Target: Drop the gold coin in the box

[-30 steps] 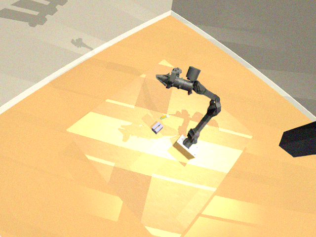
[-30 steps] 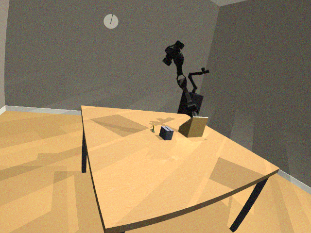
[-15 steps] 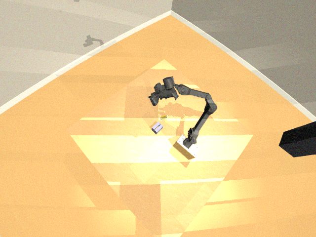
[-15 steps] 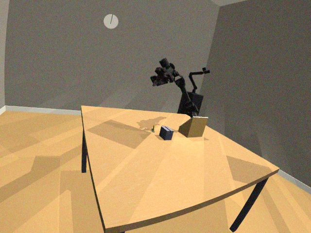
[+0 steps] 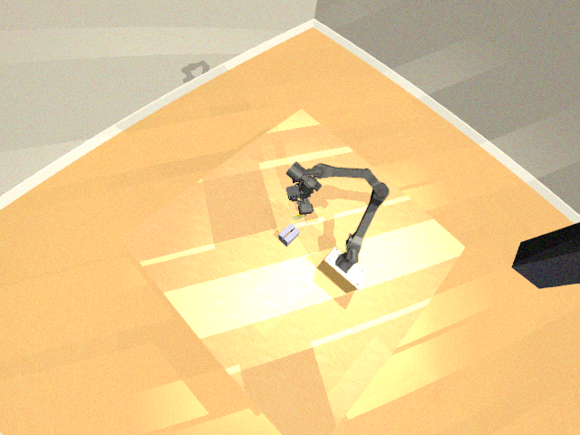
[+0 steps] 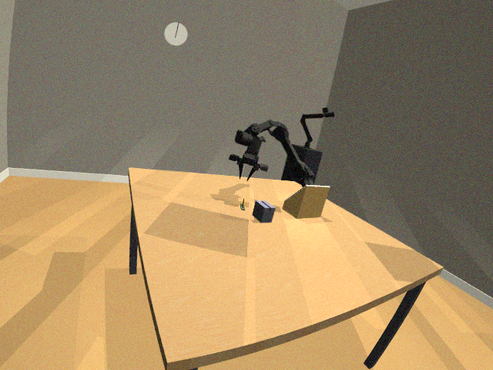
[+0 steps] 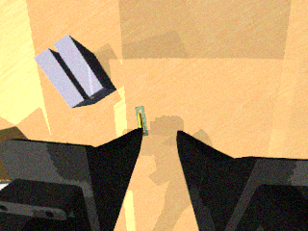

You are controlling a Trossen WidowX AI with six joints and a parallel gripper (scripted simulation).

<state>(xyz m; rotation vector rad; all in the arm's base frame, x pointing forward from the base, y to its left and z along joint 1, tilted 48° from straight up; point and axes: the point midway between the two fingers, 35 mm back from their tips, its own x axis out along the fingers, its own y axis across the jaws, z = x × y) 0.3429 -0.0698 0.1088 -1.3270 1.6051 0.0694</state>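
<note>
One relation decides the coming move: in the wrist view the coin [image 7: 140, 118] stands on edge in its holder [image 7: 141, 121] at frame centre, a little left of the gap between the jaws and just above the tip of the left-hand finger [image 7: 126, 144], not midway between the two. Seen from there the coin's thin edge runs nearly up and down the frame, roughly parallel to the fingers' inner faces, so its flat faces look set to meet the pads; my judgement is that the gripper [image 7: 160, 136] needs a small shift toward frame left before it goes down. In the exterior view the gripper [image 6: 243, 176] hangs above the table [image 6: 223, 270], fingertips down, well apart from the coin [image 6: 242, 203] below it. The jaws stand partly open, a moderate gap with nothing between them and nothing touched. The box [image 7: 74, 71] sits in the upper left of the wrist view, near the holder but apart from it, its slot [image 7: 57, 64] a dark line along the lid, lying at an angle to the coin's edge, so a wrist turn seems needed later.
</note>
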